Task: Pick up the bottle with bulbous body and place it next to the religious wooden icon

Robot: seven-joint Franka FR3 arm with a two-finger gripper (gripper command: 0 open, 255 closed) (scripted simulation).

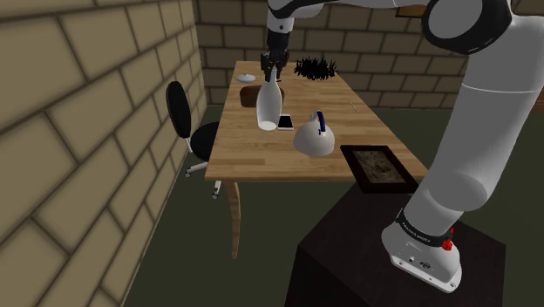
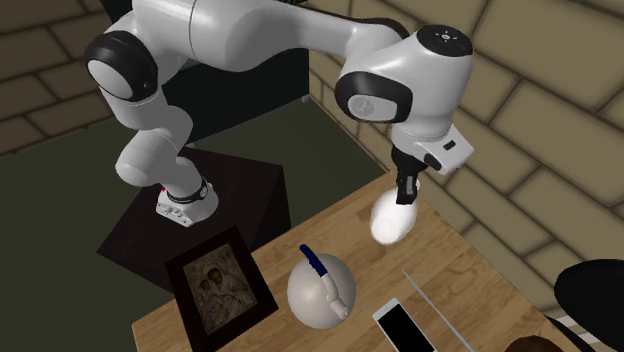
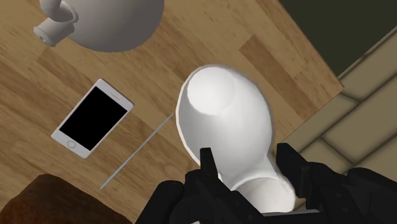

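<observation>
Shoulder view showed the hand pinching the neck of the white bulbous bottle. The bottle hung tilted over the near left part of the table, just to that view's left of a phone. Nearer than the phone sat a white kettle with a blue handle. The framed icon lay at the table's near right corner, well apart from the bottle. In the wrist view both fingers clasped the bottle's neck.
</observation>
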